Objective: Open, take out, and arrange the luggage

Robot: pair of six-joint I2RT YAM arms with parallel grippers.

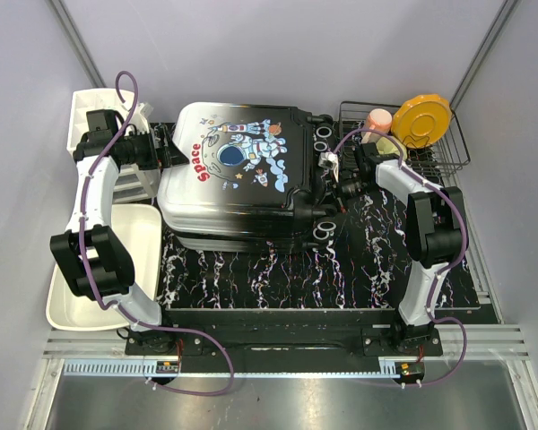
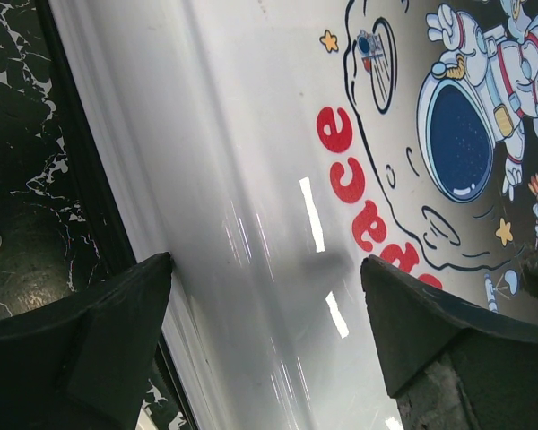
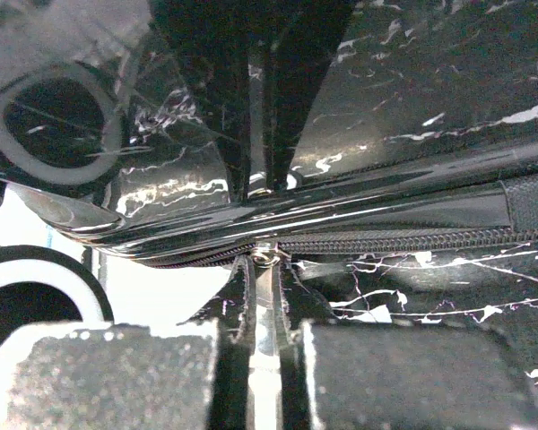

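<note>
The luggage (image 1: 242, 170) lies flat and closed on the mat, astronaut print and red "Space" facing up, wheels to the right. My left gripper (image 1: 166, 152) is at its white left end. In the left wrist view this gripper (image 2: 267, 262) stands open over the glossy white shell (image 2: 251, 179), with nothing between the fingers. My right gripper (image 1: 336, 175) is at the wheel end. In the right wrist view it (image 3: 262, 331) is shut on the shiny metal zipper pull (image 3: 264, 296), which hangs from the slider on the black zipper track (image 3: 403, 240).
A white tub (image 1: 81, 287) sits at the near left and a white drawer unit (image 1: 85, 112) at the far left. At the far right, a wire rack (image 1: 448, 148) holds a yellow plate (image 1: 421, 119) and a pink cup (image 1: 377, 121). A black marbled mat (image 1: 341, 269) covers the table.
</note>
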